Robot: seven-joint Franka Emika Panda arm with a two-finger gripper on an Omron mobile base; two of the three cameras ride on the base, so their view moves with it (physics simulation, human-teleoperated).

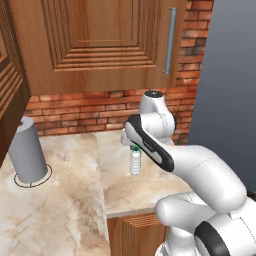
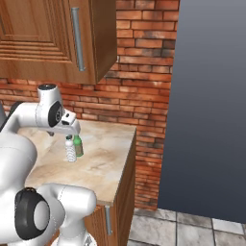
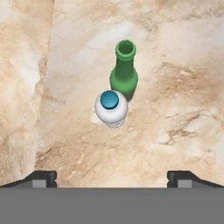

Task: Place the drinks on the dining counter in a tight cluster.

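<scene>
The claw (image 3: 112,177) is hanging wide and empty above the water bottle (image 3: 111,108), which is standing at mid-frame in the hand view on the small marble counter (image 3: 175,109), touching or just beside the green glass bottle (image 3: 124,74); descending carelessly, a finger is likely clipping and toppling the green one

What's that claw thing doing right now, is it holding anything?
Gripper: open, fingers wide apart, holding nothing; it hangs above the water bottle and green bottle.

Rendered kitchen, brick wall (image 2: 144,72), wooden wall cabinet (image 1: 100,45), marbled stone counter (image 1: 60,200)
</scene>
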